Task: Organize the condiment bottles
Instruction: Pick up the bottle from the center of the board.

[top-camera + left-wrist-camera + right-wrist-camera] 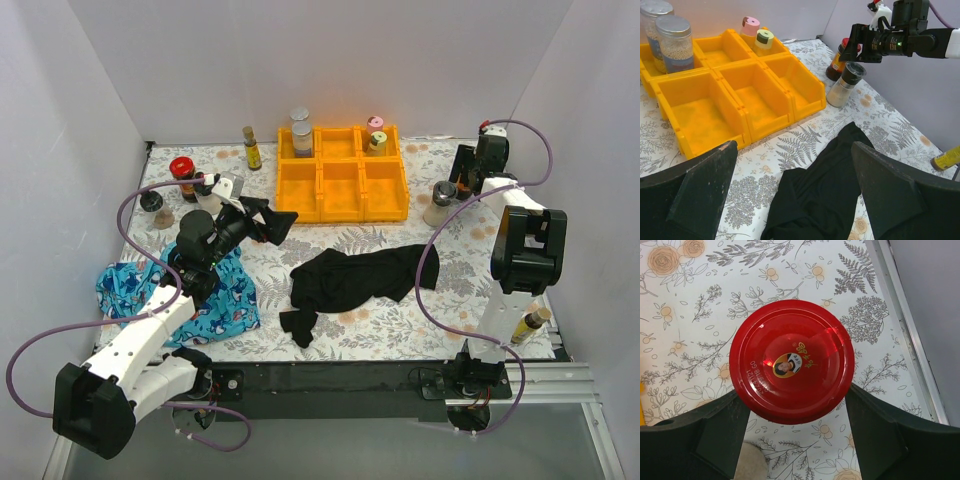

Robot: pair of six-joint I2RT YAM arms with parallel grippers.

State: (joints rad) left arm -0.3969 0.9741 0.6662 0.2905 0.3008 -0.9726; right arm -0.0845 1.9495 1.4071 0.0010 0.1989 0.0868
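Observation:
My right gripper (pixel 793 392) is open and straddles a red-lidded dark jar (pixel 792 360) standing at the back right, one finger on each side of the lid. The left wrist view shows that jar (pixel 839 59) beside a black-capped grinder (pixel 845 85). My left gripper (pixel 794 145) is open and empty above the table, in front of the tray. Two silver-lidded jars (pixel 672 42) stand in the tray's back left bin, with a pink-lidded jar (pixel 750 27) and a green-lidded one (pixel 763 40) in the back right bin. Another red-lidded jar (pixel 183 175) and an amber bottle (pixel 250 148) stand at back left.
The orange six-compartment tray (pixel 340 190) sits mid-back. A black cloth (pixel 350 280) lies in the middle and a blue patterned cloth (pixel 215 300) under the left arm. A yellow-capped bottle (pixel 530 325) stands at the front right. The table's right edge rail (pixel 910 330) runs close to the red jar.

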